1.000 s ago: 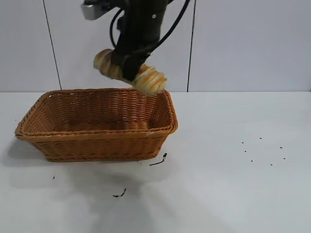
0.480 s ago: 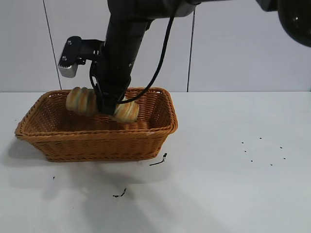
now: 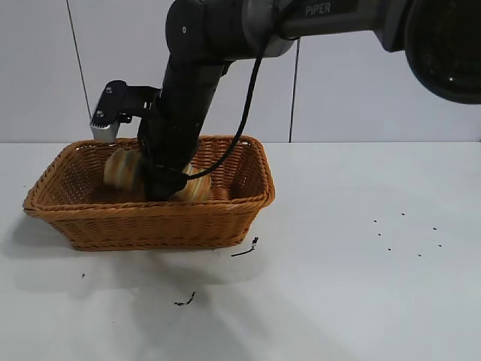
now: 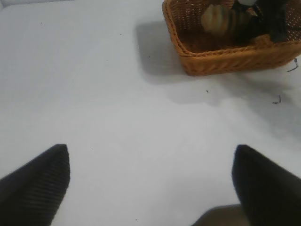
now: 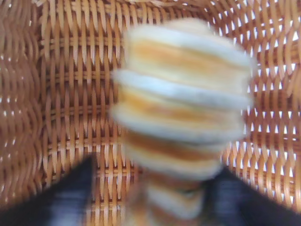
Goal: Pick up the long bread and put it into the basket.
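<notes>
The worktop [image 3: 361,286] is plain white, with a scatter of small dark specks [image 3: 406,233] toward its right side and two dark scraps [image 3: 246,249] lying just in front of the basket [image 3: 150,222]. Behind it stands a pale panelled wall [image 3: 376,90] with thin dark vertical seams. The basket sits on the left half of the worktop. The right gripper [image 3: 159,184] reaches down inside it, its jaws closed around the middle of the long bread [image 3: 124,167], which is held low within the basket walls. Whether the bread touches the woven floor cannot be told. The left gripper [image 4: 150,183] hangs over bare worktop well apart from the basket, jaws spread wide and holding nothing.
</notes>
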You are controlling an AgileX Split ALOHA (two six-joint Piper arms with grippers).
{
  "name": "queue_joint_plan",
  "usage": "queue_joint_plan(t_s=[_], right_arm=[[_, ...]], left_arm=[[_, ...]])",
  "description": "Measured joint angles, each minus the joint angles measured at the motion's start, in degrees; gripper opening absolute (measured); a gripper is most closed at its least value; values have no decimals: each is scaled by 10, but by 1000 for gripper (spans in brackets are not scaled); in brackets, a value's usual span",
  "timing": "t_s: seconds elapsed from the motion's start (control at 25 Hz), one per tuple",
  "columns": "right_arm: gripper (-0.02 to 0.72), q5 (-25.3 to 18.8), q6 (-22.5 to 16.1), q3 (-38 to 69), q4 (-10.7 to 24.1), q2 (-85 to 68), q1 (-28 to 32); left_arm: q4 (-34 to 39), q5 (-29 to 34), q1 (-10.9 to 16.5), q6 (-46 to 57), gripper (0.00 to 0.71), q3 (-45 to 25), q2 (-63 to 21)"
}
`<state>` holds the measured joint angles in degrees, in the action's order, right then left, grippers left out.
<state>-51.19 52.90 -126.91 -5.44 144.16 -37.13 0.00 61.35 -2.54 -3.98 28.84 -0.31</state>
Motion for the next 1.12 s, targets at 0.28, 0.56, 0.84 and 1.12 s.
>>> queue_joint_plan(t_s=[0.28,0.56,0.84,1.12], right_arm=[[672,-3,-4,0,0,-19,0],[672,-4,-25,-3,0,-74,2],[672,-11,-226,-5,-5,-115,17],[672,-53,-474,-5,37,-126,57]], left_arm=[[0,0,0,0,696,0,0],[0,0,0,0,696,0,0],[0,0,0,0,696,0,0],[0,0,0,0,696,0,0]])
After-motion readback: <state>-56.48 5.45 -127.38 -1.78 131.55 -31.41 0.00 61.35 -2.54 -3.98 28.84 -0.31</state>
